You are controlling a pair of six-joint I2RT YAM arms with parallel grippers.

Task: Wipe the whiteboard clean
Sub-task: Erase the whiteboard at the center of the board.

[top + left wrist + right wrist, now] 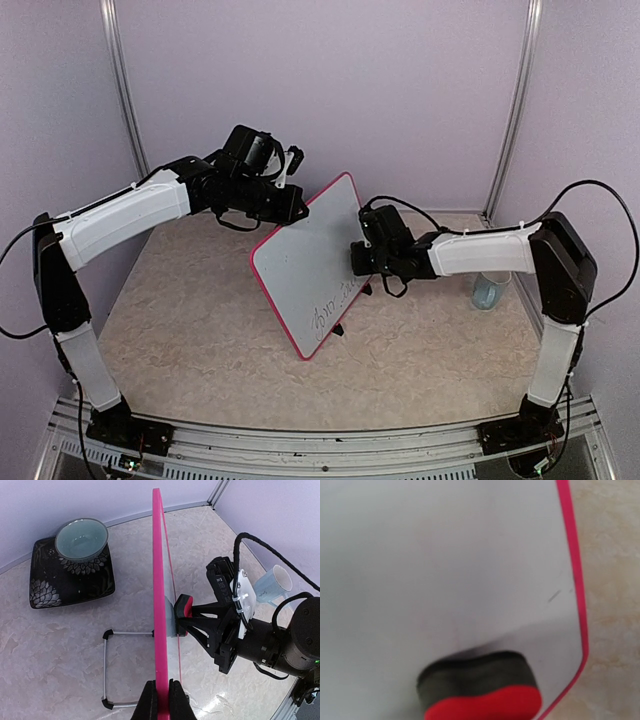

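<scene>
I'm wiping: left claw (161,700) is clamping the board (300,262), and right claw (357,258) is pressing its gripped eraser (482,695) against it. What looks like writing (335,305), down-board from that claw, is calling for the next stroke.

Pale green bowl (81,539) sat on a black floral plate (50,587); a light-blue mug (274,585) stood apart on the marbled worktop (50,655).

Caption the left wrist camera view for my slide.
Left gripper clamps the whiteboard by its pink edge while the right gripper presses a red eraser against its face; bowl on dark plate behind.
</scene>
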